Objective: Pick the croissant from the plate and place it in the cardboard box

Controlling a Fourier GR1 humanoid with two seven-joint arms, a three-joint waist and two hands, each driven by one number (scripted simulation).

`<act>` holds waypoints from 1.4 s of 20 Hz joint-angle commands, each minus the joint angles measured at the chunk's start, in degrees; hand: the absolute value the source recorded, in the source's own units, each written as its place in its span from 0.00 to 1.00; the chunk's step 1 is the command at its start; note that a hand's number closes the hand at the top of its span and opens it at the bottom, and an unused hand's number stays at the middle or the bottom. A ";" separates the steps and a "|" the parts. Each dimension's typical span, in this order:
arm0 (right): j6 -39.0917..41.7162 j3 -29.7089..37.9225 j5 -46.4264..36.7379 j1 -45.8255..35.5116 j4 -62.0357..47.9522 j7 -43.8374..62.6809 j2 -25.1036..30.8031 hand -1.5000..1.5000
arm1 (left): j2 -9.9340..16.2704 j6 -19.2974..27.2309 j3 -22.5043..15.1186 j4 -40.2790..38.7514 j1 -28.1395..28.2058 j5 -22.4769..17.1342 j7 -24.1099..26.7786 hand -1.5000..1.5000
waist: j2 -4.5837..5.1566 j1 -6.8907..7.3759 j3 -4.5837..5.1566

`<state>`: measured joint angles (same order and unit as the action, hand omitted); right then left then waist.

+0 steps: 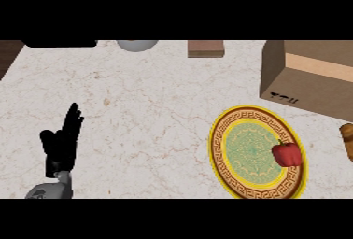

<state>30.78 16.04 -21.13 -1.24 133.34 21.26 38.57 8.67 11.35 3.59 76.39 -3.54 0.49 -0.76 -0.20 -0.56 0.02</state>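
I'm seeing left hand (60, 142) resting by desk's (138, 107) left edge, fingers straight, holding nothing. Right hand not showing. Plate (228, 154) near right edge carrying red pepper (286, 154), no croissant. Box (310, 77) waiting at far right corner. Brown pastry-like thing (347, 142), possibly croissant, lying at right edge.

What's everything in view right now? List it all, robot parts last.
counter: one, pale marble, fills the view
plate: one, yellow rim with patterned band and green centre, lower right
red pepper: one, red, on the plate's right side
cardboard box: one, brown, upper right
brown item: one, golden brown, cut off at right edge; looks like the croissant, off the plate
small brown block: one, top edge
grey rounded object: one, top edge
dark object: one, top left
left robot hand: one, black, lower left, open, fingers up, resting
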 commanded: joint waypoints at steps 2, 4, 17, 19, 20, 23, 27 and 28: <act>2.64 10.24 4.92 -8.01 -8.78 -3.49 4.70 1.00 | -0.71 -0.15 -0.33 0.82 -1.14 -0.07 -1.42 0.50 | 0.19 0.67 -0.01; 1.35 11.38 4.22 -10.90 -15.83 -7.38 5.79 1.00 | 0.02 -1.12 1.08 -4.43 -3.20 -0.41 0.94 0.50 | 0.33 0.71 -0.01; -10.41 -0.36 -7.33 -30.25 -52.63 -21.31 3.39 1.00 | -2.54 1.10 -1.36 -1.83 -3.31 2.35 -0.51 0.50 | 0.52 1.72 -0.03; -11.56 -1.47 -9.80 -34.04 -58.59 -24.61 4.74 1.00 | -0.52 -1.38 -0.37 0.88 -2.54 0.61 -3.21 0.50 | 0.41 1.69 -0.03; -15.85 -3.08 -12.79 -35.14 -63.84 -26.78 2.97 1.00 | 0.35 -2.34 0.85 -1.42 -5.36 -0.36 -2.49 0.50 | 0.72 2.37 -0.05; -20.03 -3.43 -14.74 -37.86 -74.56 -32.74 1.58 1.00 | -1.54 -1.07 0.27 -3.24 -4.45 0.44 -0.22 0.50 | 0.79 2.37 -0.06; -27.20 -2.98 -18.37 -40.89 -86.80 -35.01 -0.38 1.00 | -0.89 -1.33 0.09 -1.40 -4.13 0.62 -1.18 0.50 | 1.00 3.20 -0.12; -25.43 -3.99 -19.49 -45.61 -89.90 -32.25 -0.14 1.00 | -1.48 -0.46 -1.49 -0.50 -3.72 2.19 -2.52 0.50 | 0.94 3.36 -0.10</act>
<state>8.14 12.58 -38.31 -40.49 54.90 -10.91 40.35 7.76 10.19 3.27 74.62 -7.55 1.59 -1.82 0.70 2.31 -0.08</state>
